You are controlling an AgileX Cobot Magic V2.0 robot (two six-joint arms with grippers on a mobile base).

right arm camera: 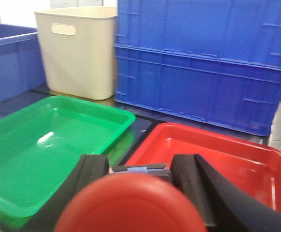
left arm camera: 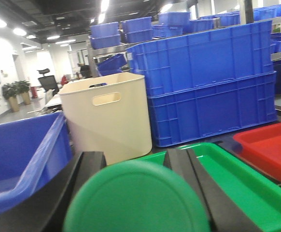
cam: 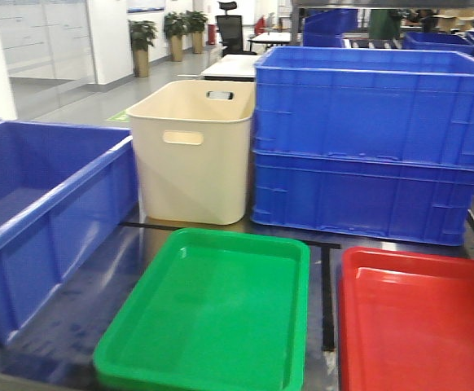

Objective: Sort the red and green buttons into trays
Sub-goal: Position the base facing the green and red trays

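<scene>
Green tray (cam: 212, 322), red tray (cam: 420, 330): glossy smooth plastic. Blue crates (cam: 367, 114): ribbed hard plastic, slight sheen. Cream tub (cam: 190, 163): matt plastic. Green button (left arm camera: 135, 200), red button (right arm camera: 126, 205): smooth, dull-finish caps. Tabletop (cam: 131, 252): dark, reflective.

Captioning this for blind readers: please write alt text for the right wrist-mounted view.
The right gripper holds a red button between its black fingers, close to the camera. Beyond it a green tray lies left of a red tray, with a cream tub and stacked blue crates behind.

Cream tub (cam: 190, 155) btwn stacked blue crates (cam: 367, 138) & lone blue crate (cam: 82, 224).
</scene>
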